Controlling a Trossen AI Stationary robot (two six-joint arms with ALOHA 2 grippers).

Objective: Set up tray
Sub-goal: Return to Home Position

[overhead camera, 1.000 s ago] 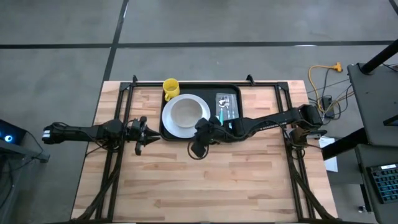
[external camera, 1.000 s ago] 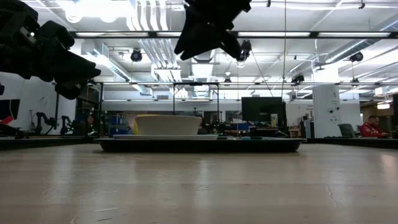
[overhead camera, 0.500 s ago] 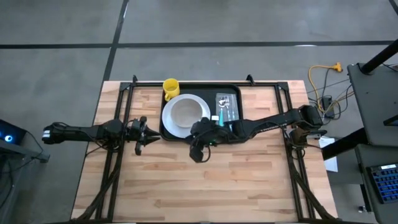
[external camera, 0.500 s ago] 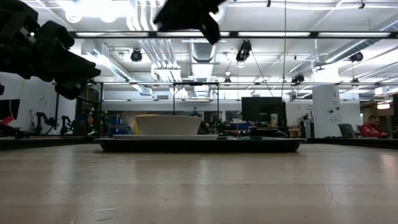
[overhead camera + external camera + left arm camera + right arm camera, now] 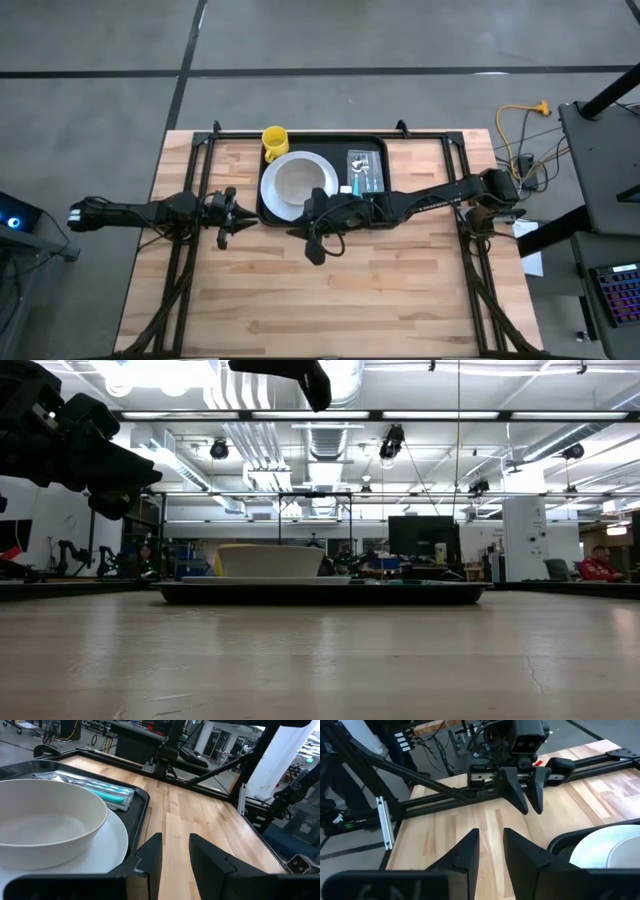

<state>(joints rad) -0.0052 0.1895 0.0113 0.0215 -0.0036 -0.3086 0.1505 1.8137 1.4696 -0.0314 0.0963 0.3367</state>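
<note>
- Above the worktop [image 5: 400,290], just off the near rim of the tray [image 5: 325,143], which sits at the far middle, we see the right gripper [image 5: 314,252] with its fingers slightly parted and empty. If it swings home too low, its arm could knock the cutlery [image 5: 362,172] askew.
- We see the left gripper [image 5: 234,214] waiting beside the tray, fingers seemingly parted and empty too.

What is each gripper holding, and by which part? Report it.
Nothing: the left gripper and the right gripper are both empty, fingers apart.

I see a grey concrete floor [image 5: 100,60] crossed by 2 dark lines, a yellow cable [image 5: 541,106] lying on it, and bright ceiling lights [image 5: 160,374] among exposed ducts [image 5: 240,445].
</note>
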